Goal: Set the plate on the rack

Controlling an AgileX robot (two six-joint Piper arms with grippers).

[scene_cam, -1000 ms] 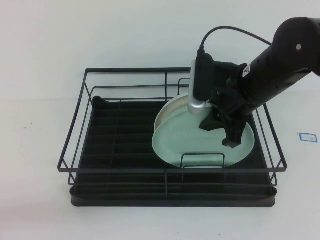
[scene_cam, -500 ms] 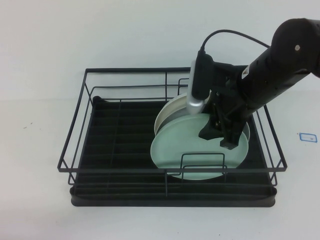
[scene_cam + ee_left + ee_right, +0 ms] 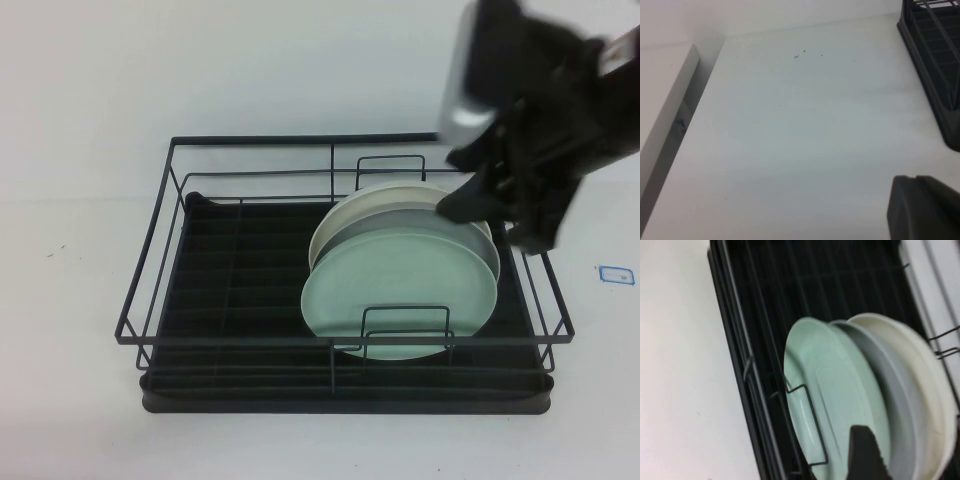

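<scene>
The plate [image 3: 400, 290] stands tilted on edge in the right half of the rack [image 3: 250, 290], leaning back against a grey plate [image 3: 380, 205] just behind it, with a small wire loop divider [image 3: 405, 325] in front of its lower rim. The rack sits in the middle of the tabletop [image 3: 80, 400].

The right gripper [image 3: 490, 205] hangs above the rack's far right corner, over the plates' upper right rims and clear of them — it carries nothing, and its fingers appear parted. From the right wrist view, the plate [image 3: 830, 395] shows its pale green face with one dark fingertip [image 3: 865, 452] in front of it.

The left gripper [image 3: 925, 210] is over bare tabletop off the rack's left side — its fingers are shut.
</scene>
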